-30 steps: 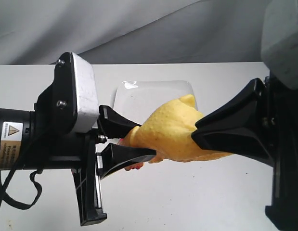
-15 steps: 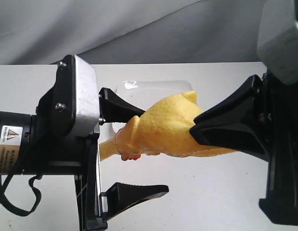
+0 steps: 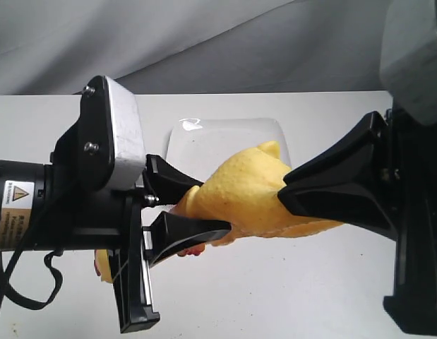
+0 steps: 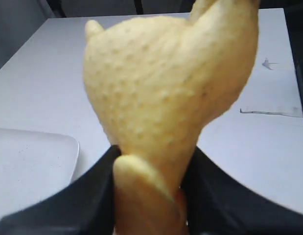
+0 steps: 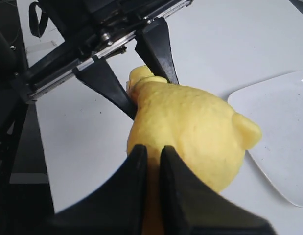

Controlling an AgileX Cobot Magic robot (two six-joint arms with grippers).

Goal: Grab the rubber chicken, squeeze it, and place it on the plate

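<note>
Rubber chicken [image 3: 246,194] hangs in the air between the two arms, gripped at both ends, above the white table [image 3: 274,289] and just on the near side of the plate [image 3: 225,138]. In the exterior view its plump, bumpy yellow body overlaps the plate's near rim. The right wrist view shows the toy [image 5: 190,132] overlapping the plate's rim too.

The left gripper [image 3: 214,206] comes in from the left. Its two black fingers are drawn close and pinch the narrow end of the body, one on the far side and one on the near side. In the left wrist view the gripper [image 4: 151,191] squeezes the yellow rubber [image 4: 166,98] into a thin waist, and the body bulges wide beyond it. A corner of the plate [image 4: 34,161] lies on the table alongside.

The right gripper [image 3: 283,194] reaches in from the right and bites into the fat end. Its wrist view shows the jaws almost together [image 5: 152,152], a fold of rubber caught between them.

A bit of red shows just below the left gripper's nearer finger. A small yellow and red shape under the left arm may be the head, but it is mostly hidden. A grey cloth [image 3: 204,42] hangs behind the table's far edge.
</note>
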